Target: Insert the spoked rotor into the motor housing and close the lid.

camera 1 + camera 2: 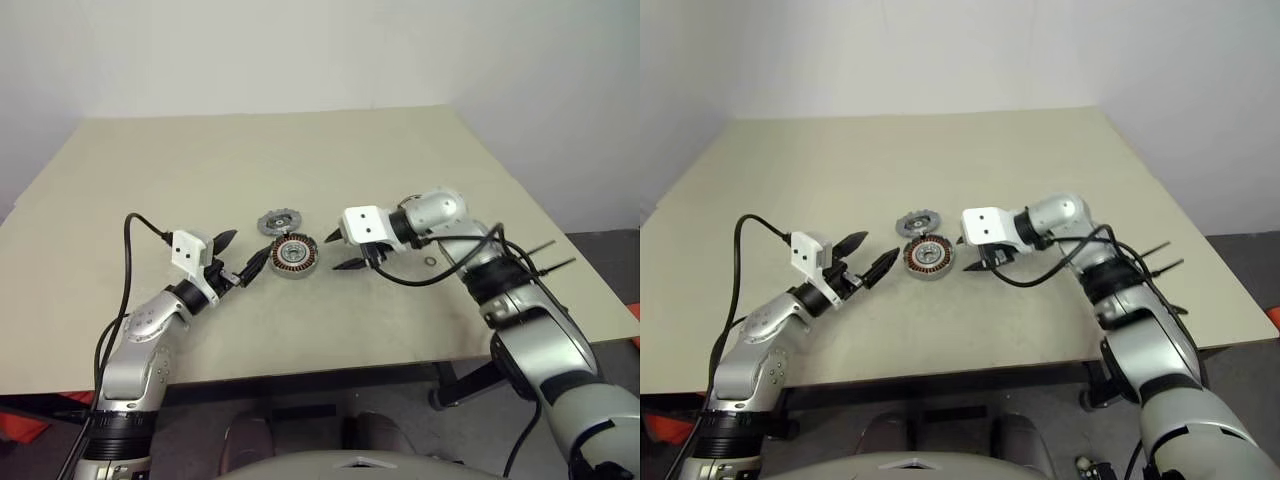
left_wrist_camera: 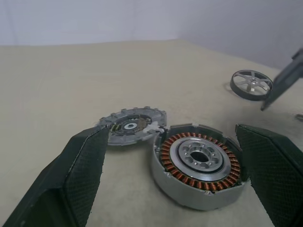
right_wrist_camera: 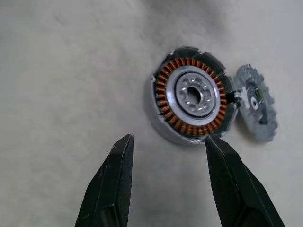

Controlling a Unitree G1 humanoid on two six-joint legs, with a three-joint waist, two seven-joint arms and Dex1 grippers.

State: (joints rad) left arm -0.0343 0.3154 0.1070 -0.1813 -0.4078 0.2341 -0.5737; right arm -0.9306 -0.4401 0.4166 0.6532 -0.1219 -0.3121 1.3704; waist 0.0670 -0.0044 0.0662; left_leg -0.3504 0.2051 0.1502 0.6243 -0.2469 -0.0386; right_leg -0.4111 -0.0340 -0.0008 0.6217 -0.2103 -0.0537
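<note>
A round motor housing (image 1: 295, 256) sits near the middle of a beige table (image 1: 250, 160), open face up, showing a ring of copper windings around a silvery centre with a hole. Its lid (image 1: 280, 222), a flat grey disc with a notched edge, lies flat on the table at about 11 o'clock from the housing, its edge touching the housing rim, so the housing is uncovered. The spoked rotor (image 2: 251, 84), a shiny silver wheel with thin spokes, lies on the table well apart from the housing, seen beyond it in the left wrist view; it is not inside the housing.

The right gripper (image 1: 341, 252) hangs just beside the housing at its 3 o'clock side, pointing down and toward it. Its two black fingers (image 3: 111, 189) are spread apart with nothing between them, and the right wrist view looks down onto the housing and lid past the fingertips.

The left gripper (image 1: 238, 256) waits at about 9 o'clock from the housing, close by, pointing level toward it. Its jaws stand wide apart and empty, framing the housing and lid in the left wrist view.

A tiny dark ring (image 1: 430, 261) lies on the table at 3 o'clock, beyond the right gripper
</note>
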